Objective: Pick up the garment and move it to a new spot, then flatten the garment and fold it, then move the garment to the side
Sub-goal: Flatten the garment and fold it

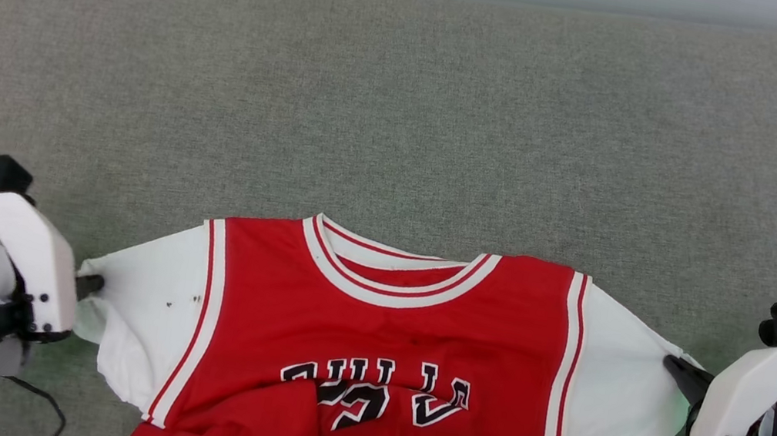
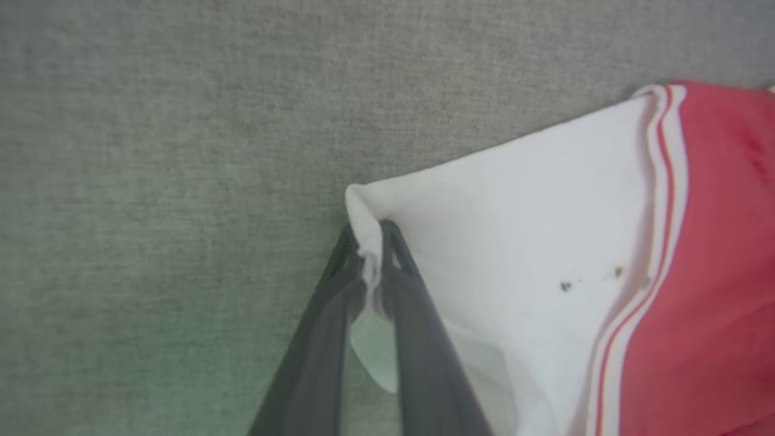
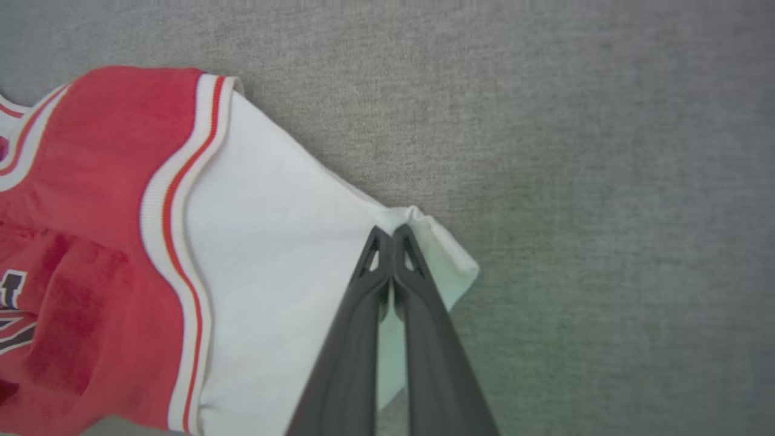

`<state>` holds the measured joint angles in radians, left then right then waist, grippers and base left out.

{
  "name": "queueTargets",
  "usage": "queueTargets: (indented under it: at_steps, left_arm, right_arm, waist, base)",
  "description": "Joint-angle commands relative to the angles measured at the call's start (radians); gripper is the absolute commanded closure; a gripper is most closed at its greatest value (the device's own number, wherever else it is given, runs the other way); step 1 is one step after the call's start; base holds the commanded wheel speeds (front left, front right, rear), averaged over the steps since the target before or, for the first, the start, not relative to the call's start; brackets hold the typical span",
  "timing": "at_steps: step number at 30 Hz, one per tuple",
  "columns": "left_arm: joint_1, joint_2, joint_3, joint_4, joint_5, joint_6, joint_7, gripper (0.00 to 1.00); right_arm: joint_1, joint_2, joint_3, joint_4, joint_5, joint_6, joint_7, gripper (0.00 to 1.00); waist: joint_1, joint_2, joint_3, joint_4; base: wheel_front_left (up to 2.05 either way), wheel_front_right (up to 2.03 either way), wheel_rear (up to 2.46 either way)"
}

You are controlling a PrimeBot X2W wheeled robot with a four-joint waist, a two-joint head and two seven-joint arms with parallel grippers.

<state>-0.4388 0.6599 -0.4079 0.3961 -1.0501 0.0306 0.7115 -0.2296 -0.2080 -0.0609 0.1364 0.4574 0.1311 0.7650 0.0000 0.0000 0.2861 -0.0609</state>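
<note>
The left pincer is squeezed on the tip of the white left sleeve. In the left wrist view a little bit of white cloth is bunched up between its two dark fingers. In the head view the left pincer sits at the far left end of the garment.

The right pincer is shut tight too, and its tips meet on the corner of the white right sleeve. In the head view the right pincer is at the far right end, and the right sleeve is pulled out to a point there.

The garment lies on a grey cloth surface, close to the robot and in the middle between the two arms. It is stretched wide from side to side. Its striped collar points away from the robot. The black letters look upright from the head view. A red flap of the garment is folded over the lower left and hides part of the letters. The bottom of the garment runs off the picture edge.

The left sleeve has a few small dark specks on it. Red and white stripes run where each sleeve meets the red part.
</note>
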Motion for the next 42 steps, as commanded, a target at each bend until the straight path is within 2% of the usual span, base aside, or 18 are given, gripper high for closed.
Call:
queueTargets:
  at_steps: [1, 9, 12, 13, 17, 23, 25, 30, 37, 42]
  left_arm:
    - [0.043, -0.079, -0.055, 0.01, -0.007, -0.007, 0.018, 1.0]
    - [-0.072, 0.002, -0.019, -0.057, 0.069, -0.001, -0.047, 1.0]
    - [-0.123, 0.019, -0.023, -0.08, 0.105, -0.008, -0.054, 1.0]
    - [-0.176, 0.039, -0.031, -0.097, 0.143, -0.008, -0.058, 1.0]
    - [-0.271, 0.046, -0.049, -0.099, 0.202, -0.029, -0.08, 1.0]
    - [-0.425, 0.017, -0.075, -0.063, 0.293, -0.054, -0.137, 1.0]
    - [-0.483, 0.004, -0.075, -0.048, 0.325, -0.051, -0.175, 1.0]
    - [-0.636, -0.039, -0.051, 0.003, 0.398, 0.008, -0.275, 1.0]
    - [-0.839, -0.102, -0.006, 0.084, 0.46, 0.076, -0.44, 1.0]
    - [-0.97, -0.123, 0.04, 0.135, 0.47, 0.103, -0.544, 1.0]
  right_arm:
    - [-0.021, -0.007, -0.004, 0.001, -0.004, -0.001, -0.008, 1.0]
    - [-0.039, -0.041, -0.011, -0.006, -0.031, -0.001, -0.026, 1.0]
    - [-0.065, -0.064, -0.014, -0.009, -0.042, -0.001, -0.035, 1.0]
    - [-0.103, -0.093, -0.015, -0.002, -0.053, -0.001, -0.03, 1.0]
    - [-0.183, -0.142, -0.011, 0.014, -0.069, -0.001, -0.031, 1.0]
    - [-0.354, -0.211, 0.001, 0.047, -0.102, -0.001, -0.056, 1.0]
    - [-0.422, -0.221, 0.008, 0.062, -0.104, -0.001, -0.067, 1.0]
    - [-0.605, -0.242, 0.022, 0.108, -0.12, -0.001, -0.11, 1.0]
    - [-0.861, -0.212, 0.046, 0.202, -0.171, -0.001, -0.235, 1.0]
    - [-1.037, -0.197, 0.074, 0.255, -0.236, -0.001, -0.351, 1.0]
  waist:
    - [0.0, 0.0, -0.007, 0.003]
    - [0.0, 0.0, -0.09, 0.034]
    - [0.0, 0.0, -0.13, 0.038]
    - [0.0, 0.0, -0.171, 0.039]
    - [0.0, 0.0, -0.219, 0.035]
    - [0.0, 0.0, -0.248, 0.022]
    - [0.0, 0.0, -0.239, 0.017]
    - [0.0, 0.0, -0.176, 0.003]
    - [0.0, 0.0, -0.046, -0.018]
    - [0.0, 0.0, 0.063, -0.033]
  base:
    - [0.0, 0.0, 0.0]
    - [0.0, 0.0, 0.0]
    - [0.0, 0.0, 0.0]
    - [0.0, 0.0, 0.0]
    - [0.0, 0.0, 0.0]
    - [0.0, 0.0, 0.0]
    - [0.0, 0.0, 0.0]
    - [0.0, 0.0, 0.0]
    - [0.0, 0.0, 0.0]
    - [0.0, 0.0, 0.0]
